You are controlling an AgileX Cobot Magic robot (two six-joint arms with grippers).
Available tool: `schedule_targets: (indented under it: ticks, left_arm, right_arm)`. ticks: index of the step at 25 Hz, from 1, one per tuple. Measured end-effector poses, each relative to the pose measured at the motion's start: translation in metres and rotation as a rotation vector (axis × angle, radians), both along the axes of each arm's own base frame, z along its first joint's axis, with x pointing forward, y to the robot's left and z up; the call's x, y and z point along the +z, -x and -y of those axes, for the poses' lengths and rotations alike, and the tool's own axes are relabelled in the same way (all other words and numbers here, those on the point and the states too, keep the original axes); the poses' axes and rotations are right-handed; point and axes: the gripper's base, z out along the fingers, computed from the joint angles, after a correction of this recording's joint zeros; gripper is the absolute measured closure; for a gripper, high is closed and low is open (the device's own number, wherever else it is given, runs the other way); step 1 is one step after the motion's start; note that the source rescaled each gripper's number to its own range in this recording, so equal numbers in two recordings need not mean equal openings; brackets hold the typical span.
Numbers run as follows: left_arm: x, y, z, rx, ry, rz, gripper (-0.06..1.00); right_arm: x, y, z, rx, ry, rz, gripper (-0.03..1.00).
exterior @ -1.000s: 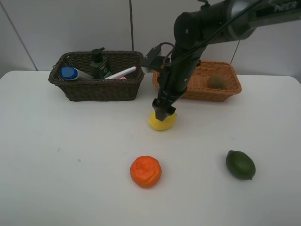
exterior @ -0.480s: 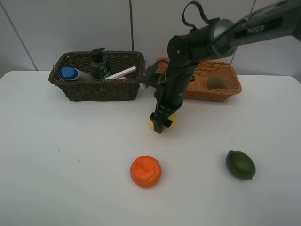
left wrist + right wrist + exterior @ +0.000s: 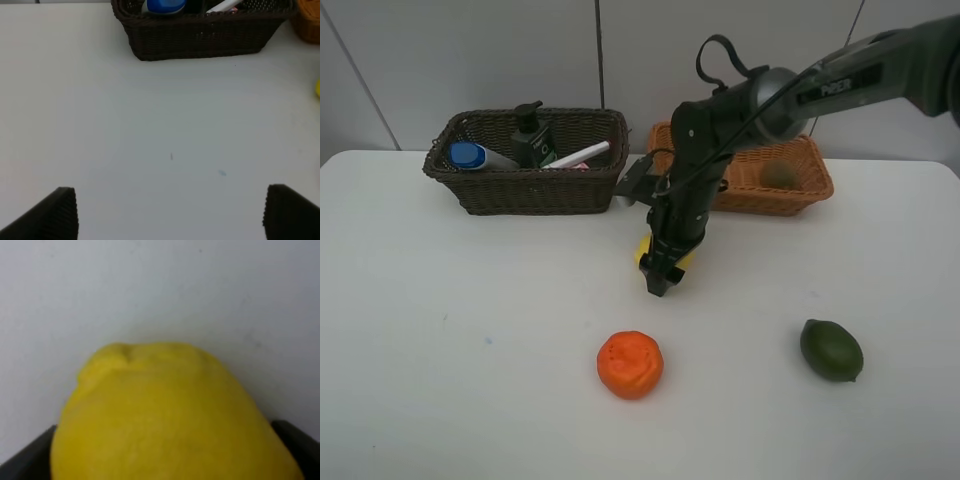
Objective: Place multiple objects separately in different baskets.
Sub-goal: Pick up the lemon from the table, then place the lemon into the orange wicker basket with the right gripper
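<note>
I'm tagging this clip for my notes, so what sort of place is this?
Probably a robotics lab bench: a white table, plain pale wall panels, and a black robot arm working near a dark brown basket.

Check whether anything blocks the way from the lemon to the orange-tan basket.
Nothing visible does. The right hand straddles the lemon on the bare table; the orange-tan basket stands just behind, holding only a kiwi.

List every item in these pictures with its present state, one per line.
Lemon: on table, between right claw fingers; grip unclear.
Orange: loose on table.
Lime: loose on table.
Kiwi: in tan basket.
Spray bottle, pump bottle, marker: in dark basket.
Left claw: open, empty.
</note>
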Motion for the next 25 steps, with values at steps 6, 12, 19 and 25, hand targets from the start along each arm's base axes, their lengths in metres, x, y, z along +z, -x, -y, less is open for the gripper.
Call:
schedule_targets:
  ticks: [6,12,19,25]
  left_arm:
    - [0.000,0.000,0.000,0.000,0.000,0.000,-0.02]
    - [0.000,0.000,0.000,0.000,0.000,0.000,-0.02]
    - [0.000,0.000,0.000,0.000,0.000,0.000,-0.02]
    - [0.000,0.000,0.000,0.000,0.000,0.000,-0.02]
  right_arm:
    - [0.000,0.000,0.000,0.000,0.000,0.001,0.54]
    - [0.001,0.000,0.000,0.000,0.003,-0.005,0.54]
    - [0.046,0.004,0.003,0.002,-0.032,0.054,0.54]
    - [0.101,-0.006,0.010,-0.070,-0.160,0.239,0.54]
